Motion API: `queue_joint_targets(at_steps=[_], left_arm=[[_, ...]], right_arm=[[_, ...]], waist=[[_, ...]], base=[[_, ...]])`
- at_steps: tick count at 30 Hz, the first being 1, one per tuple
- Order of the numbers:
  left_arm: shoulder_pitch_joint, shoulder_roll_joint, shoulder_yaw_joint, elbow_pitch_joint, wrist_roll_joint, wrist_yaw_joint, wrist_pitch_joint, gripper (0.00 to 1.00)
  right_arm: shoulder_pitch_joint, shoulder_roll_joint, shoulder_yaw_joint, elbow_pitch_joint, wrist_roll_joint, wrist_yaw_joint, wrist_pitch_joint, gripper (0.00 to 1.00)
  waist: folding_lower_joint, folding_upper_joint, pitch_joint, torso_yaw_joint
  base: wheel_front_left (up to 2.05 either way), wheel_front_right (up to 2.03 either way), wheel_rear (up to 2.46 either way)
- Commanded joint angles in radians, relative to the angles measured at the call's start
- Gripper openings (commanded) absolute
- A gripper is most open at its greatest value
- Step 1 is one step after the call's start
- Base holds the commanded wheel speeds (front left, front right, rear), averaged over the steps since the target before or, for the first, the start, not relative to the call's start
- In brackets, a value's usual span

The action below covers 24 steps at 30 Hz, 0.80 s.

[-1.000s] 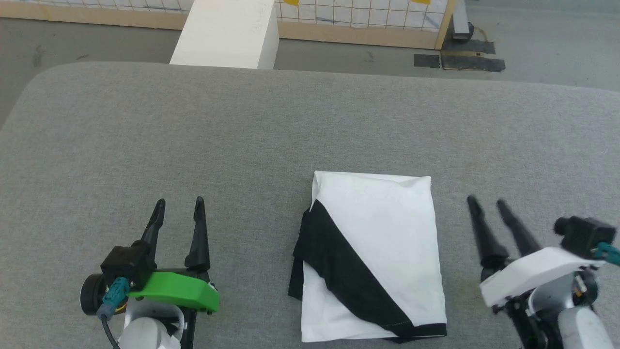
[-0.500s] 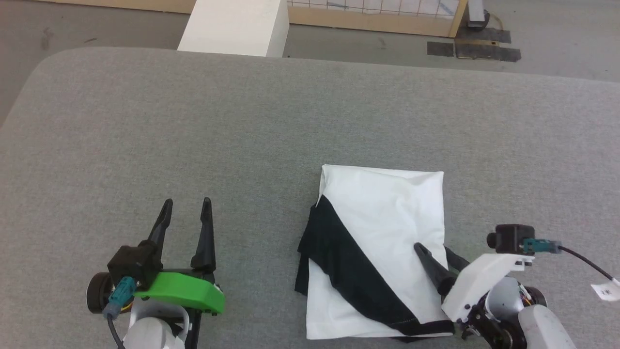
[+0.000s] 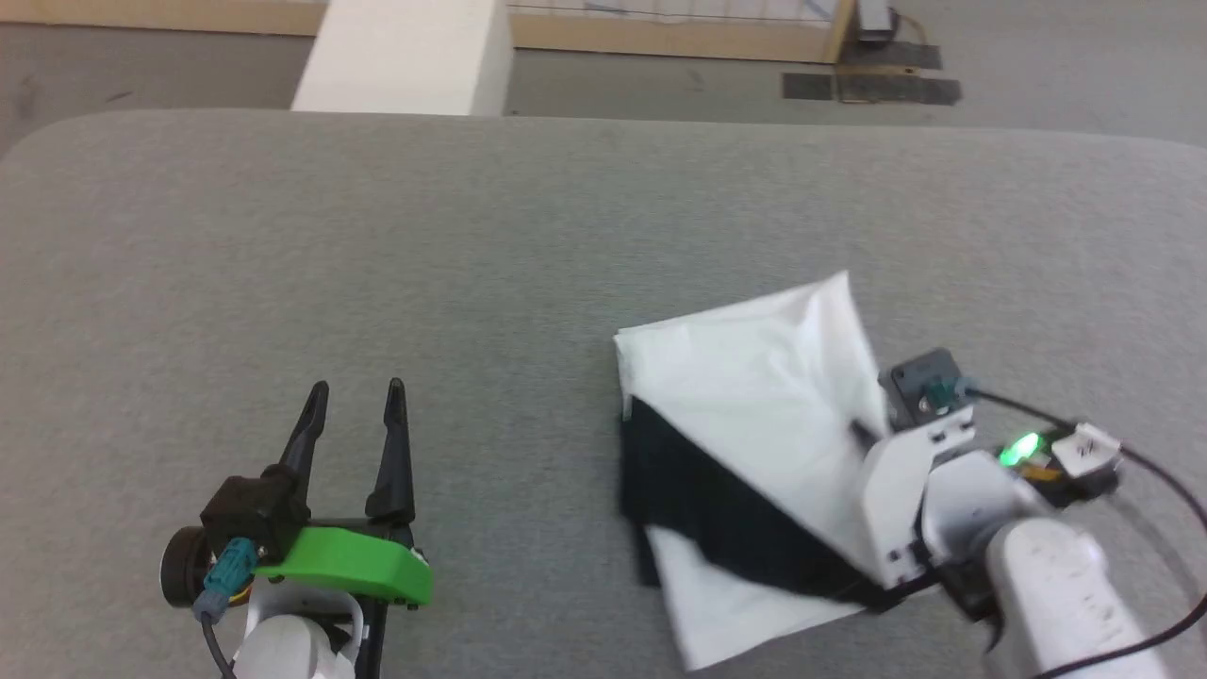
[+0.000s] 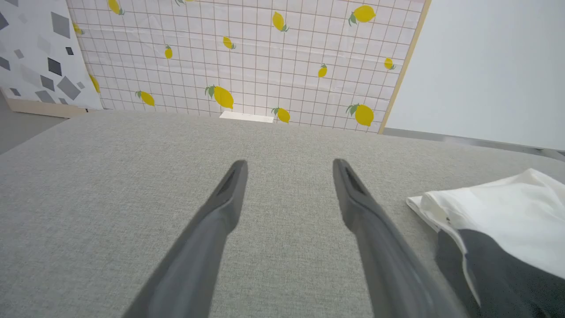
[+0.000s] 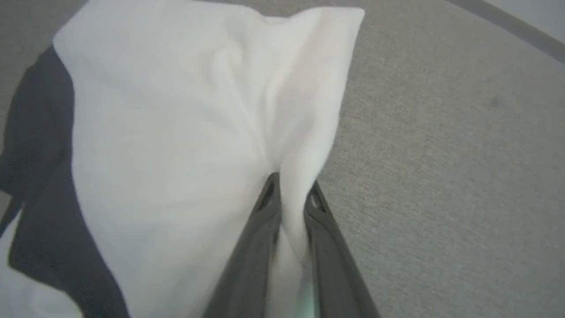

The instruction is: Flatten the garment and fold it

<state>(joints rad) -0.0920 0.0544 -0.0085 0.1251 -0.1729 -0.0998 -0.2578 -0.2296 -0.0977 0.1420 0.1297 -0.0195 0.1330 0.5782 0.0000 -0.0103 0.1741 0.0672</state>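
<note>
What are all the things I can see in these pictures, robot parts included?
garment: one, white with a black band, folded, on the near right part of the table
table: one, grey fabric top, beneath the garment and both arms
block: one, white, on the floor past the table's far edge
lemon panel: one, white grid with yellow lemons, wood-framed, behind the table
shapes panel: one, white with grey shapes, beside the lemon panel
left gripper: one, black fingers on a green mount, over the table's near left; jaws open, holding nothing
right gripper: one, dark fingers on a white mount; jaws closed on the garment's white edge
</note>
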Motion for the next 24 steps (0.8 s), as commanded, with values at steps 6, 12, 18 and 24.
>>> queue_joint_targets(at_steps=[6,12,18,24], left_arm=[[-0.02,-0.004,-0.001,-0.032,0.008,0.001,-0.004,1.0],[-0.078,0.0,-0.005,-0.048,0.028,-0.003,-0.004,1.0],[-0.134,0.027,-0.009,-0.063,0.048,-0.01,-0.004,1.0],[-0.175,0.05,-0.011,-0.076,0.062,-0.013,-0.004,1.0]], right_arm=[[-0.106,-0.228,0.064,-0.036,-0.05,-0.002,0.051,0.0],[-0.197,-0.358,0.049,0.022,-0.048,-0.002,0.014,0.0],[-0.28,-0.395,-0.042,0.13,-0.09,-0.002,-0.073,0.0],[-0.352,-0.372,-0.168,0.235,-0.141,-0.002,-0.175,0.0]], waist=[[0.0,0.0103,0.055,-0.153],[0.0,0.0103,0.132,-0.245],[0.0,0.0103,0.217,-0.297],[0.0,0.0103,0.285,-0.3]], base=[[0.0,0.0,0.0],[0.0,0.0,0.0],[0.0,0.0,0.0],[0.0,0.0,0.0]])
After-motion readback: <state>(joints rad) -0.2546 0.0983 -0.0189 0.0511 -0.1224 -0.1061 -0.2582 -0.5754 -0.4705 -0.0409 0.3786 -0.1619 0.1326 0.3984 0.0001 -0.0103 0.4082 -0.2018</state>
